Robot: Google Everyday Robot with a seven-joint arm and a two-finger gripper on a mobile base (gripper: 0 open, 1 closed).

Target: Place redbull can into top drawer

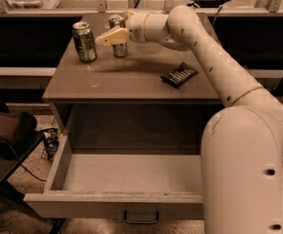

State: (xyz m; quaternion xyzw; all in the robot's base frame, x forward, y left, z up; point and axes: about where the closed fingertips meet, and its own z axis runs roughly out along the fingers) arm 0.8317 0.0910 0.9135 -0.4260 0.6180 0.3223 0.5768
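1. Tool (113, 36) sits level with the middle of the redbull can (120, 50), reaching in sideways from the can's right and covering part of its body. This low side approach suits a slim, tall can, which is easier to take by its wall than from above.
2. The tool is not clenched on the can, only closing in on it; it is at the can and partly hides it.
3. The redbull can stands upright near the back of the worktop (131, 84), not yet lifted.
4. A wider green can (84, 42) stands just to the left of the redbull can, close enough to be knocked in any sweep that way, which probably explains the approach from the opposite side.
5. A flat dark object (179, 75) lies well to the right of the redbull can and nearer the front, under the arm (207, 52).
6. The top drawer (117, 204) is pulled fully out below and in front of the redbull can, its handle (141, 217) facing forward, so the can should be able to go straight in once lifted.
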